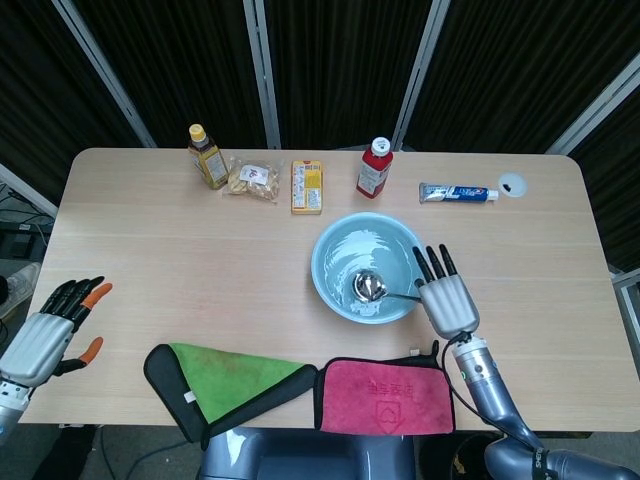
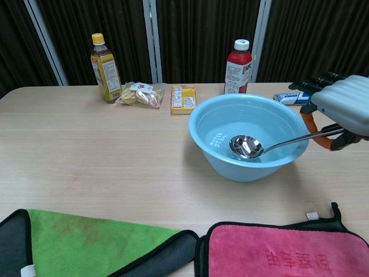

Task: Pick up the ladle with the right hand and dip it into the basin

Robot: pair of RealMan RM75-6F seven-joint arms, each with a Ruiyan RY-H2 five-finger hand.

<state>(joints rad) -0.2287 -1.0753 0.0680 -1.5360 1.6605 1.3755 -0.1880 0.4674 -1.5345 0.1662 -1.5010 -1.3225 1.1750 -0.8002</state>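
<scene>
A light blue basin (image 1: pixel 329 277) (image 2: pixel 214 156) with water in it stands right of the table's middle. The metal ladle (image 1: pixel 368 287) (image 2: pixel 247 147) has its bowl inside the basin, and its handle runs out over the right rim. My right hand (image 1: pixel 445 297) (image 2: pixel 340 109) pinches the handle end just right of the basin, with its other fingers stretched out flat. My left hand (image 1: pixel 48 335) hangs at the table's front left edge, holding nothing, fingers spread. The chest view does not show it.
Along the back stand a yellow bottle (image 1: pixel 207 157), a snack bag (image 1: pixel 252 180), a yellow box (image 1: pixel 307 187), a red bottle (image 1: pixel 375 168) and a toothpaste tube (image 1: pixel 457 193). A green cloth (image 1: pixel 226 380) and a pink cloth (image 1: pixel 385 394) lie at the front edge.
</scene>
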